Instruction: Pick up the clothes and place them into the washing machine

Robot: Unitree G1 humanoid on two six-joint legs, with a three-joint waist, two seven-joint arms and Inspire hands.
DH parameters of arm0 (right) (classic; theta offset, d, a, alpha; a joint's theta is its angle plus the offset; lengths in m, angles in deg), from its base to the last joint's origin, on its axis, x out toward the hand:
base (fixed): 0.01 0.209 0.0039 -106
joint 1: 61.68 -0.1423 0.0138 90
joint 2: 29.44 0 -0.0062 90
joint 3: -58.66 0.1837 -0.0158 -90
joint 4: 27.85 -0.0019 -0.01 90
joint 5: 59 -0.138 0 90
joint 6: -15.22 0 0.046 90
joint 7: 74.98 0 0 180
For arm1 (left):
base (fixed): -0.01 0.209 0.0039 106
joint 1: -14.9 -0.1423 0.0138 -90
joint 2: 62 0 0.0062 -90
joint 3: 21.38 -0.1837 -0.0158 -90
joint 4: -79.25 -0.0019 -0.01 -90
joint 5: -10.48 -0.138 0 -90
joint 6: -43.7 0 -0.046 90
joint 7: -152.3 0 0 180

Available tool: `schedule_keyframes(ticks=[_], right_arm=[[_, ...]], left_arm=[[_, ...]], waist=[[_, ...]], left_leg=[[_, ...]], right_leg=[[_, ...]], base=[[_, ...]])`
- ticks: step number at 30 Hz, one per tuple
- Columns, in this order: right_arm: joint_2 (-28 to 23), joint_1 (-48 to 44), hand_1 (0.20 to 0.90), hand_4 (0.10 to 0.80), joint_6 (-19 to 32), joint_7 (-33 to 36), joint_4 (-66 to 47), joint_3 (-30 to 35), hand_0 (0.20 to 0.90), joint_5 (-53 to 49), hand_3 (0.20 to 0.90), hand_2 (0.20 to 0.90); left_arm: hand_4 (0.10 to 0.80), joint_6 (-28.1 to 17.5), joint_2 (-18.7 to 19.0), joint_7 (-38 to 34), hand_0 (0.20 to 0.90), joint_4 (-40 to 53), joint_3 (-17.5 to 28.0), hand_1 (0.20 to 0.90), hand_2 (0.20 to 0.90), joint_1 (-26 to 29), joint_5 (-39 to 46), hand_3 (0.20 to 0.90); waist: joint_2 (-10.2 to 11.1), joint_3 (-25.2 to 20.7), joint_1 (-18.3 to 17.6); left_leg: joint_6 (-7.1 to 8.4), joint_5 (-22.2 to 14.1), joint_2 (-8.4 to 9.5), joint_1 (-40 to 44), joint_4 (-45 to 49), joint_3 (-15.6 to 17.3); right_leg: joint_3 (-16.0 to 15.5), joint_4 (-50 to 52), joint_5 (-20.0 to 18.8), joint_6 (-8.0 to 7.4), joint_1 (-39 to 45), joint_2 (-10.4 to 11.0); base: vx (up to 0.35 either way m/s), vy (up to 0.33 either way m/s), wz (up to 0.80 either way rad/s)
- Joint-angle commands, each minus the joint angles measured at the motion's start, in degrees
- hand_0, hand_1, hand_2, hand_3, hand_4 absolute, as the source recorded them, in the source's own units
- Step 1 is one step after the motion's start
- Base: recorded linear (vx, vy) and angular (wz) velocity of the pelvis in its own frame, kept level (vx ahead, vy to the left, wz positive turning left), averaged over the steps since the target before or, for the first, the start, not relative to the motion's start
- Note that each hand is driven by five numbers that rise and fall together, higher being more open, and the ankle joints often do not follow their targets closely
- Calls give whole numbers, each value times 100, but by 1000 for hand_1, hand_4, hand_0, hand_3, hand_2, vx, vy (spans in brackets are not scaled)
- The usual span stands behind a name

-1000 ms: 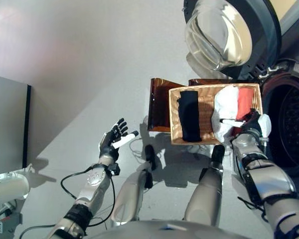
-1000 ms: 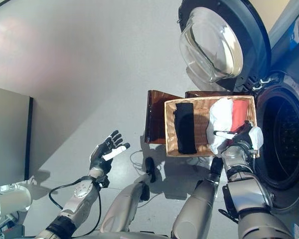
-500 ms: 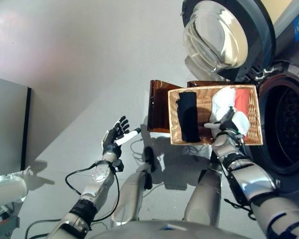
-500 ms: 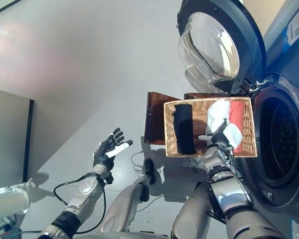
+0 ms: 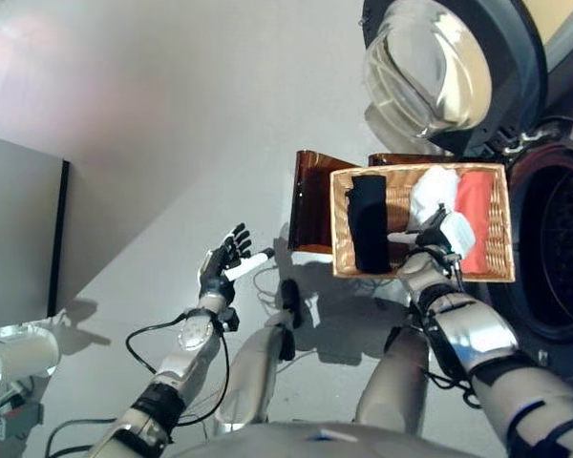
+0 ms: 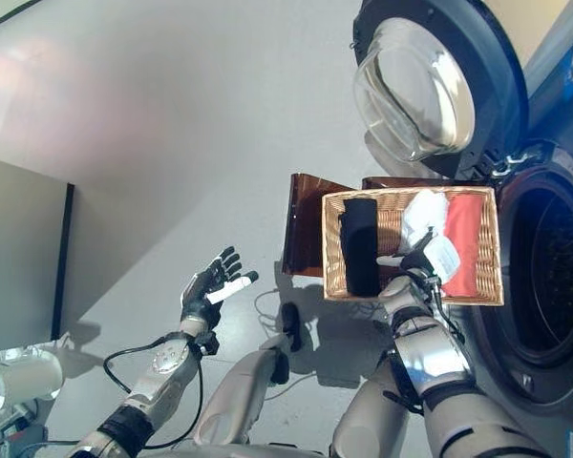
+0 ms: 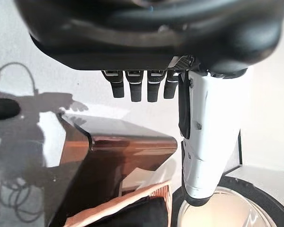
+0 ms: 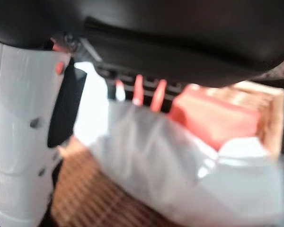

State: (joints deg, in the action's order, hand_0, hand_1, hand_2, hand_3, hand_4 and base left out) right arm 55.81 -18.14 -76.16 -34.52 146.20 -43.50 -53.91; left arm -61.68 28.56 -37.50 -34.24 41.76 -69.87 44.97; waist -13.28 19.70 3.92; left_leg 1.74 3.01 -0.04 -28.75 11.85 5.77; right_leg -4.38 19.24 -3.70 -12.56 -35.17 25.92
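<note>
While my right hand (image 5: 446, 232) hangs over the wicker basket (image 5: 501, 272), the clothes wait inside it: a black garment (image 5: 368, 234) folded along the side nearest my left, a white garment (image 5: 432, 194) bunched in the middle, and a red garment (image 5: 474, 212) against the side closest to the washing machine drum (image 5: 563, 253). I judge the basket is parked right at the drum's mouth, so each piece needs only a short carry. The round glass door (image 5: 430, 67) is swung wide open and out of the way, leaving the opening free.

My right hand sits above the white garment with its white-covered thumb sticking out toward the black one. In the right wrist view the fingers (image 8: 138, 89) reach down toward the white cloth (image 8: 180, 165) with the red one (image 8: 213, 116) just beyond, but I cannot tell whether they have closed on the fabric or only hover at it.

My left hand (image 5: 224, 267) is held out over the bare floor (image 5: 172, 124), well apart from the basket, its fingers spread and holding nothing; I judge it is kept clear to leave the right arm room. A brown translucent stand (image 5: 310, 200) props the basket off the floor, I judge to put the laundry within easy reach.
</note>
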Motion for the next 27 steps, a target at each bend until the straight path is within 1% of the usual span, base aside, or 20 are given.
schedule_keyframes(ticks=[1,2,3,4,6,11,12,13,14,18,27], right_arm=[[-416,-237,900,800,-111,-42,-24,72,900,96,900,900],[-522,-232,900,800,-126,-9,-34,106,900,86,900,900],[-522,-232,900,800,-126,-9,-34,106,900,86,900,900],[-747,-280,900,800,-111,4,-48,195,900,30,900,900],[-883,-302,900,800,-109,-4,-40,200,900,27,900,900],[-1024,-349,900,800,-69,-87,-75,156,900,39,900,900],[-1023,-356,749,692,-55,-105,-80,138,749,60,749,749],[-1010,-367,422,459,-54,-118,-67,124,422,82,422,422],[-1010,-368,200,300,-53,-118,-67,124,200,82,200,200],[-975,-400,200,300,-54,-155,-35,103,200,120,200,200],[-965,-424,200,300,4,-78,-59,224,200,-42,200,200]], left_arm=[[800,-392,342,89,900,675,90,900,900,-32,-43,900],[800,-400,379,91,900,756,102,900,900,-63,-51,900],[800,-400,379,91,900,756,102,900,900,-63,-51,900],[800,-417,424,90,900,892,147,900,900,-86,-52,900],[800,-437,454,85,900,980,196,900,900,-110,-34,900],[800,-459,475,79,900,1141,285,900,900,-146,23,900],[800,-460,462,76,900,1133,300,900,900,-152,23,900],[800,-462,448,77,900,1120,305,900,900,-165,19,900],[800,-462,447,77,900,1120,305,900,900,-165,19,900],[800,-474,468,96,900,1133,308,900,900,-175,25,900],[800,-488,509,49,900,1100,406,900,900,-188,9,900]], waist=[[-310,-57,180],[-331,-62,172],[-330,-64,173],[-381,-36,139],[-390,-31,137],[-417,17,108],[-409,27,93],[-398,52,84],[-396,50,85],[-400,62,66],[-359,-11,44]], left_leg=[[714,-635,-485,-354,950,-331],[710,-651,-478,-399,985,-315],[710,-651,-478,-401,986,-314],[703,-701,-463,-541,1131,-296],[698,-756,-471,-670,1291,-277],[683,-894,-520,-990,1674,-237],[680,-909,-532,-1008,1705,-229],[665,-938,-541,-1048,1765,-220],[665,-940,-541,-1051,1768,-218],[649,-983,-508,-1107,1838,-217],[635,-1020,-501,-1151,1894,-187]], right_leg=[[444,-113,-512,-139,-260,282],[488,-50,-487,-141,-332,287],[489,-49,-487,-141,-334,287],[597,138,-420,-130,-540,298],[668,291,-346,-114,-682,281],[847,710,-180,-78,-1106,242],[868,746,-174,-70,-1153,225],[899,843,-145,-64,-1231,215],[903,847,-143,-64,-1237,215],[929,904,-129,-69,-1303,222],[957,928,-125,-53,-1332,220]], base=[[3,36,13],[2,30,8],[-14,48,2],[-24,46,-2],[-15,18,-1],[-14,3,5],[20,5,-5],[13,2,-6],[7,10,-7],[5,5,-5],[-1,2,-1]])
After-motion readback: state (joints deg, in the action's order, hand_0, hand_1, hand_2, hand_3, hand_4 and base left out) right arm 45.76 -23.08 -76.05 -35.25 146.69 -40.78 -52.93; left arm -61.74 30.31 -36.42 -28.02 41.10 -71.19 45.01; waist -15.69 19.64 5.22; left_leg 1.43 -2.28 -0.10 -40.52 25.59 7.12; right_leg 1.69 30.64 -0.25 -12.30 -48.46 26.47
